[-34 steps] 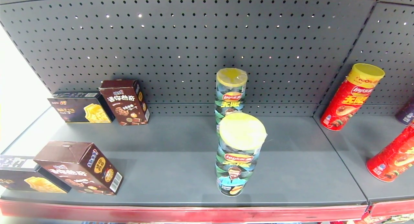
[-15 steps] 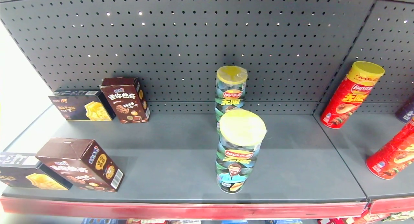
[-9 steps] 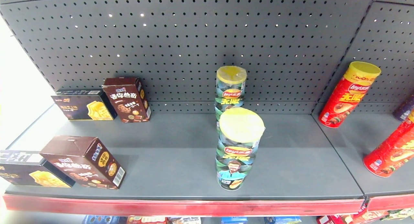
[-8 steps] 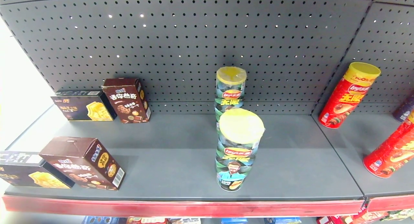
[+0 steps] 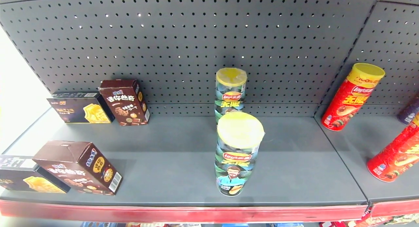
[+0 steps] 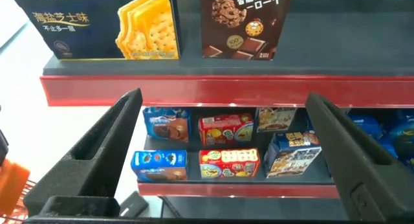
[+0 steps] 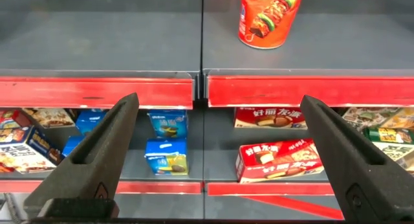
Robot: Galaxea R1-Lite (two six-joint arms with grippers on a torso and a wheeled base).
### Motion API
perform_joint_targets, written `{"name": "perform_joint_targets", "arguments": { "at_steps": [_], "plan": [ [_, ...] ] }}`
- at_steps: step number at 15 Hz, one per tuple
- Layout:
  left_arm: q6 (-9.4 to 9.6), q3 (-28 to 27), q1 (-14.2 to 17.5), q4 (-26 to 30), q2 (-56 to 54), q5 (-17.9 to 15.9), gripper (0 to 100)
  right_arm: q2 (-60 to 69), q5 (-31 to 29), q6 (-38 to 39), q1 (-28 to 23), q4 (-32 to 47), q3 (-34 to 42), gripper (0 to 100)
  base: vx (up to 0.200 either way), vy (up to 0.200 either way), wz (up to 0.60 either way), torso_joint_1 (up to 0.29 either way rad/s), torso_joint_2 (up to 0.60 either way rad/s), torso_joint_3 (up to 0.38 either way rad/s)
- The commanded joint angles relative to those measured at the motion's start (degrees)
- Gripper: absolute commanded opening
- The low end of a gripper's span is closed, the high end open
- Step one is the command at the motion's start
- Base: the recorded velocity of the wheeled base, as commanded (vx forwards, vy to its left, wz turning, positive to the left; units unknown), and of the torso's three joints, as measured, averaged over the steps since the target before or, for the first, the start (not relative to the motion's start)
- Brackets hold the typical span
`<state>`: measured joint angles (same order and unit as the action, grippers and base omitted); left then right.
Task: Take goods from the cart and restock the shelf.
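Note:
The grey shelf (image 5: 170,161) holds two green chip cans upright in the middle, one at the front (image 5: 239,155) and one behind it (image 5: 230,89). My left gripper (image 6: 224,98) is open and holds nothing. It hangs in front of the shelf's red edge (image 6: 226,91), below a black cracker box (image 6: 107,23) and a brown cookie box (image 6: 242,23). My right gripper (image 7: 220,100) is also open with nothing in it. It faces the red edge (image 7: 97,91) below a red chip can (image 7: 268,17).
Cookie and cracker boxes stand at the shelf's front left (image 5: 78,168) and back left (image 5: 123,101). Two red cans (image 5: 355,96) stand on the neighbouring shelf to the right. Lower shelves hold several small boxes (image 6: 226,130) (image 7: 167,153). Bare shelf lies on both sides of the green cans.
The head view has shifted a little. The goods on the shelf stand where they were.

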<state>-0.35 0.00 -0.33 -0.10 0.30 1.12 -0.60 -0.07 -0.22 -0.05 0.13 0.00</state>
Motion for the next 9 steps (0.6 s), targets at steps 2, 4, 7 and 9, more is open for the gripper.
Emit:
{"name": "perform_joint_targets", "arguments": {
  "at_steps": [2, 4, 7, 9],
  "plan": [
    [0.09, 0.0, 0.07, 0.01, 0.13, -0.07, 100, -0.11, -0.01, -0.04, 0.05, 0.04, 0.0, 100, 0.0, 0.0, 0.0, 0.0, 0.0, 0.0],
    [0.09, 0.0, -0.02, 0.01, 0.13, -0.07, 100, -0.11, -0.01, -0.04, 0.05, 0.04, 0.0, 100, 0.0, 0.0, 0.0, 0.0, 0.0, 0.0],
    [0.0, 0.0, 0.07, 0.01, 0.13, -0.07, 100, -0.11, -0.01, -0.04, 0.05, 0.04, 0.0, 100, -0.067, 0.0, 0.0, -0.001, 0.0, 0.002],
    [-0.09, 0.0, 0.07, 0.01, 0.13, 0.02, 100, -0.11, -0.01, -0.04, 0.05, 0.04, 0.0, 100, -0.1, 0.0, 0.0, -0.001, 0.0, 0.001]
  ]
}}
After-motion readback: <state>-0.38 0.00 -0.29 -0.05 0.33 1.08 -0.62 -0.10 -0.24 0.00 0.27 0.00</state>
